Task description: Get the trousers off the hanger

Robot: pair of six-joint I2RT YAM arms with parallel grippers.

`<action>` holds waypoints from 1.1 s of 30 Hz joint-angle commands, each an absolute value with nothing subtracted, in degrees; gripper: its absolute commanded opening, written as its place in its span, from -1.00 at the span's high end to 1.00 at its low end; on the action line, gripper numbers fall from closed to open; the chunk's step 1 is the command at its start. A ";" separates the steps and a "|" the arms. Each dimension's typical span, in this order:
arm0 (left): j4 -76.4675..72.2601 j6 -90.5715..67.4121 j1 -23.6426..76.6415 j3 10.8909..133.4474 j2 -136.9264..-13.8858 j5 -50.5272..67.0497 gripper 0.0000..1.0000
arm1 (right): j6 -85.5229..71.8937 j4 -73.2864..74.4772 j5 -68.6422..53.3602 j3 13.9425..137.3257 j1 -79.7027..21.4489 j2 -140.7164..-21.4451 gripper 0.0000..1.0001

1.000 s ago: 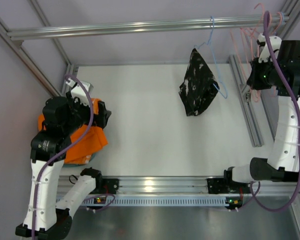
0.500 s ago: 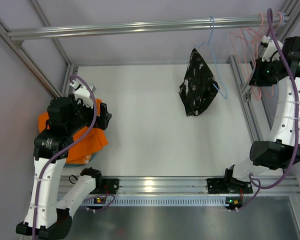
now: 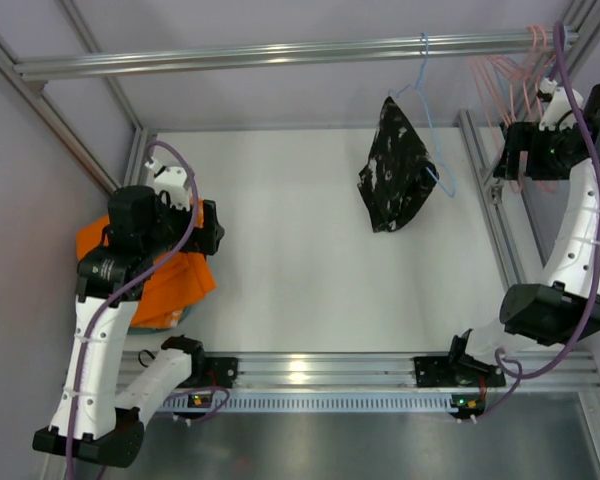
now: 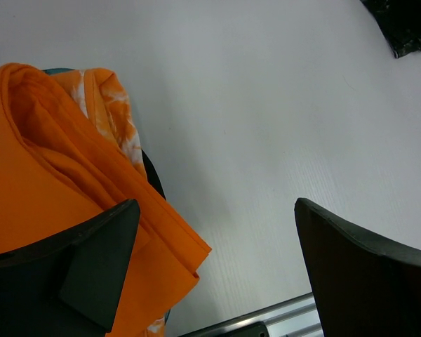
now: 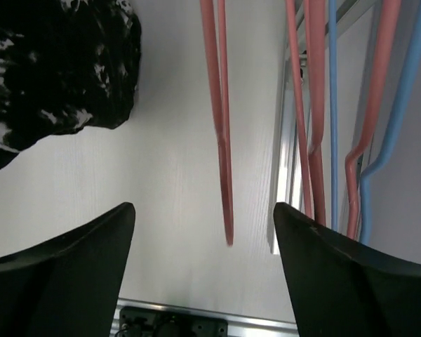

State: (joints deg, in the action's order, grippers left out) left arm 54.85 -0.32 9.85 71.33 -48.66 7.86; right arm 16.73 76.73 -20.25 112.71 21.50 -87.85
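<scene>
The orange trousers (image 3: 172, 287) lie folded in a heap at the table's left edge, off any hanger; in the left wrist view the trousers (image 4: 42, 189) fill the lower left. My left gripper (image 3: 210, 228) hovers open high above their right edge, and the left gripper (image 4: 214, 210) holds nothing. The pale pink hanger (image 3: 497, 70) hangs bare from the rail at the far right among other pink wires. My right gripper (image 3: 512, 162) is open below it. The hanger's lower wire (image 5: 224, 147) dangles free between the spread jaws of the right gripper (image 5: 203, 210), touching neither.
A black white-speckled garment (image 3: 395, 180) hangs on a light blue hanger (image 3: 427, 95) from the metal rail (image 3: 280, 52). An orange cloth with whitish patches (image 4: 116, 119) lies under the trousers. Light blue wires (image 5: 332, 105) hang beside the pink ones, near the right frame post (image 3: 490, 200).
My right gripper has opened and let go of the pink hanger, which now hangs free from the rail; the right arm drew back and down. The left arm shifted slightly.
</scene>
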 commanded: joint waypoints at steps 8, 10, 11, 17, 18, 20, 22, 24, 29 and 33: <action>56.51 -4.05 9.06 72.42 -45.62 1.93 -0.96 | 21.44 81.12 -33.91 114.43 22.94 -68.48 -0.99; 56.78 -3.69 7.91 72.16 -44.83 1.85 -0.96 | 24.60 82.00 -39.69 113.39 22.85 -64.00 -0.99; 56.95 -3.08 7.39 72.07 -43.87 2.19 -0.96 | 25.57 82.96 -41.47 112.77 22.94 -61.46 -0.99; 58.53 -2.11 3.70 71.37 -40.70 3.69 -0.96 | 29.71 85.78 -55.00 104.43 21.89 -56.43 -0.99; 58.88 -2.02 2.39 71.54 -40.52 3.95 -0.96 | 29.27 85.78 -56.76 102.06 21.71 -55.64 -0.99; 60.02 -1.76 1.24 72.42 -39.03 4.74 -0.96 | 29.09 85.61 -60.55 99.68 21.10 -55.02 -0.99; 60.64 -1.41 0.53 73.12 -38.06 4.75 -0.96 | 29.26 85.26 -61.35 96.34 20.13 -54.67 -0.99; 61.87 -0.88 0.53 73.30 -36.83 4.05 -0.96 | 29.27 84.64 -60.56 92.58 18.03 -54.06 -0.99; 63.81 -0.53 0.44 72.77 -34.98 2.90 -0.96 | 22.80 78.43 -59.15 84.21 13.81 -49.41 -0.99; 63.72 -0.53 0.44 72.86 -34.37 2.72 -0.96 | 16.80 72.69 -56.25 79.29 8.63 -45.53 -0.99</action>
State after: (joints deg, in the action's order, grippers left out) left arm 62.98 -1.13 0.80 71.46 -34.87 3.51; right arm 21.76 77.28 -56.36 79.81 11.60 -49.32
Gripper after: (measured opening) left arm 0.982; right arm 0.993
